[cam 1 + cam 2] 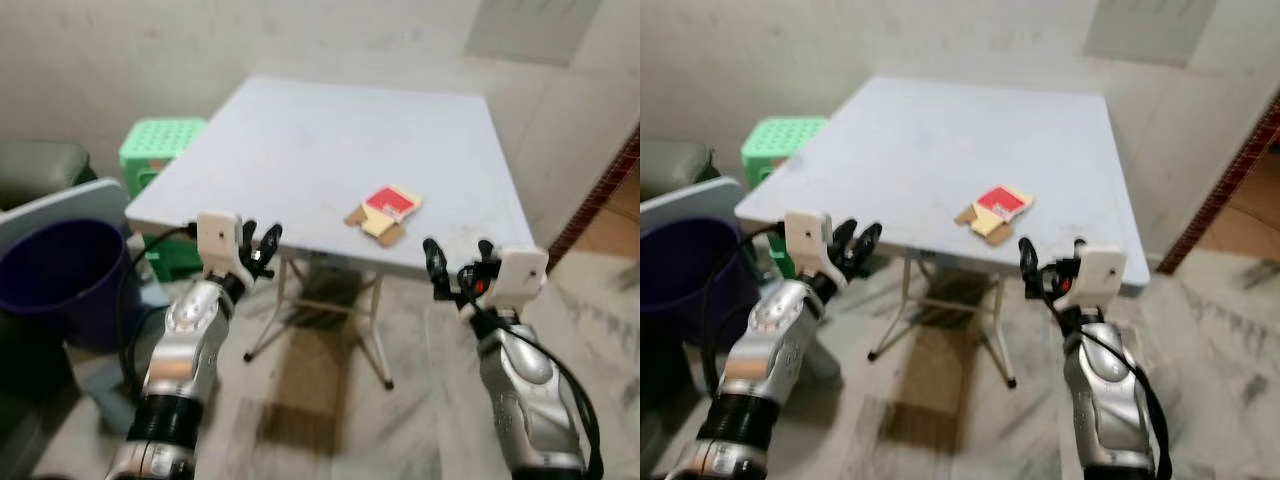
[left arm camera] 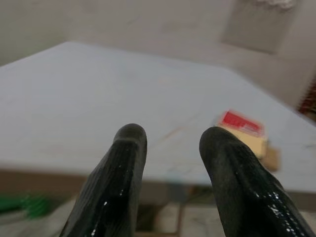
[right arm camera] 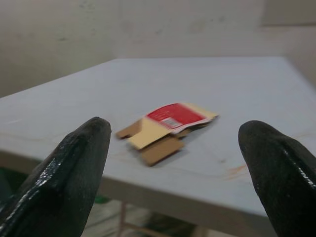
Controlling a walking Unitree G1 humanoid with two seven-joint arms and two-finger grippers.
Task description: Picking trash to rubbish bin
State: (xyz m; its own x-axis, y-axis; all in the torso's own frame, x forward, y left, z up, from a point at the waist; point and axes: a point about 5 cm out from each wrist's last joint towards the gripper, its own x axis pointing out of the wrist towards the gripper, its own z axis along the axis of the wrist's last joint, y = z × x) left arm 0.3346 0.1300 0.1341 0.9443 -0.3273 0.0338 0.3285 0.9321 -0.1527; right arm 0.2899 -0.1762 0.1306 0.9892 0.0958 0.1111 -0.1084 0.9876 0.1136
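1. White square folding desk [image 1: 300,150] stands ahead, against a pale wall, on a marble-look tile floor [image 1: 330,410].
2. Trash: a flattened cardboard box [image 1: 384,214] with a red printed panel and tan flaps lies flat on the desk, near the front edge, toward the robot's right side of the top.
3. Rubbish bin [image 1: 55,280], dark purple/blue, sits on a grey plastic chair to the robot's left, well apart from the box. The chair's backrest stands behind it.
4. Green plastic stool [image 1: 160,145] stands between the bin and the desk, partly under the desk's left corner.
5. Left pincer [image 1: 260,243] is raised just before the desk's front-left edge, fingers parted a little, holding nothing. In the left wrist view the two black fingers [image 2: 123,173] frame the desk top, with the box off to one side in the distance.
6. Right pincer [image 1: 455,262] hovers in front of the desk's front-right edge, fingers spread wide, empty. Right wrist view: the box [image 3: 165,126] sits in line between the two fingertips [image 3: 79,158], not touched.
7. Black cable runs along each silver forearm.
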